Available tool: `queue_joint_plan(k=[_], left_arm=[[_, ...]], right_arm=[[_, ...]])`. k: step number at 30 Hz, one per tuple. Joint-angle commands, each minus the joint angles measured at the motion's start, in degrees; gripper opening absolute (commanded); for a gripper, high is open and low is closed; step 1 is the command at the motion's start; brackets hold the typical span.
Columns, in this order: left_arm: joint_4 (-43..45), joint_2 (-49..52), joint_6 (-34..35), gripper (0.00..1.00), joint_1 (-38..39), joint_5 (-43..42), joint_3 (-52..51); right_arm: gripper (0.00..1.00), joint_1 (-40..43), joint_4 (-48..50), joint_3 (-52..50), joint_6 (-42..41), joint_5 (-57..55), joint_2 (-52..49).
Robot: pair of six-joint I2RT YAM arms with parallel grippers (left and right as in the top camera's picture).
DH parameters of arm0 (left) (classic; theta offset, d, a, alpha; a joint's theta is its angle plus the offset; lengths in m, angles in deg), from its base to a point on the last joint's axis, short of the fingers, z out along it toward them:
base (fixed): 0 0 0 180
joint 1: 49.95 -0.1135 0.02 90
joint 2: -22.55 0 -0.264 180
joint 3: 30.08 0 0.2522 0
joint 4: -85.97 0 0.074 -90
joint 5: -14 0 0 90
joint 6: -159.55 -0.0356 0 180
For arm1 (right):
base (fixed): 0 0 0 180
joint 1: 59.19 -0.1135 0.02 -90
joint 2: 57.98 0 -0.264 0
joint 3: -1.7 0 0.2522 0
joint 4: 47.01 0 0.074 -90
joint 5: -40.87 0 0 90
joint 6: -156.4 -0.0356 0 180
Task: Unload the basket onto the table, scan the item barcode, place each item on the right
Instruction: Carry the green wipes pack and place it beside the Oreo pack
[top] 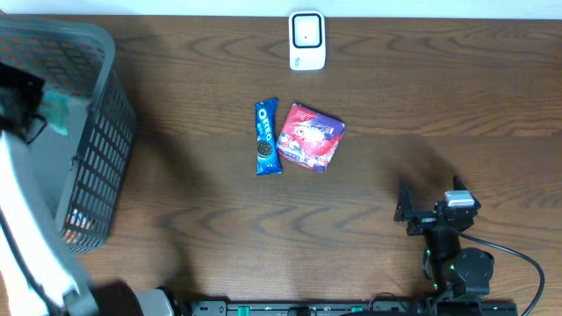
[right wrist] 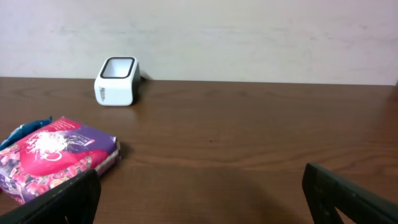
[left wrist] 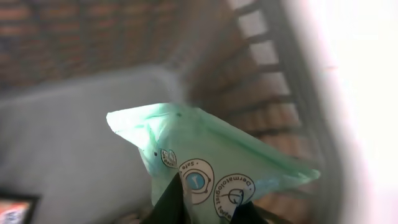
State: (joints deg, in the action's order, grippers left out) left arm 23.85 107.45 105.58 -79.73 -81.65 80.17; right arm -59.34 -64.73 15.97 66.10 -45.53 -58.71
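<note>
My left gripper [left wrist: 208, 206] is shut on the lower edge of a pale green packet [left wrist: 205, 149] with round printed seals, and holds it inside the grey basket [left wrist: 267, 87]. From overhead the green packet [top: 57, 112] shows toward the basket's [top: 101, 149] right side, beside the left gripper [top: 35, 110]. The white barcode scanner [top: 307, 40] stands at the table's far edge and also appears in the right wrist view as the scanner [right wrist: 116, 81]. My right gripper [top: 403, 211] is held up at the front right, open, with only bare wood between its fingers [right wrist: 62, 200].
A blue Oreo pack [top: 267, 137] and a pink and purple packet [top: 310, 137] lie side by side mid-table. The pink packet [right wrist: 53, 155] is left of my right gripper. Another item with red print [top: 79, 219] lies in the basket's near end.
</note>
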Motion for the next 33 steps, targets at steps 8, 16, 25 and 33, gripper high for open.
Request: queue_joint_plan(k=[8,16,25,33], left_arm=[[5.66,-17.4,0.02,0.07,19.85,-11.3,0.61],[5.16,-15.54,-4.61,0.07,41.53,-11.26,0.37],[1.88,1.68,-13.94,0.07,53.18,-6.99,0.26],[1.62,19.21,-14.6,0.07,54.84,6.34,0.28]], right_arm=[[0.99,-0.33,-0.11,-0.17,0.79,-0.09,0.17],[0.99,-0.33,-0.09,-0.17,0.79,-0.09,0.17],[0.99,-0.33,-0.09,-0.17,0.79,-0.09,0.17],[0.99,-0.33,-0.11,-0.17,0.79,-0.07,0.17]])
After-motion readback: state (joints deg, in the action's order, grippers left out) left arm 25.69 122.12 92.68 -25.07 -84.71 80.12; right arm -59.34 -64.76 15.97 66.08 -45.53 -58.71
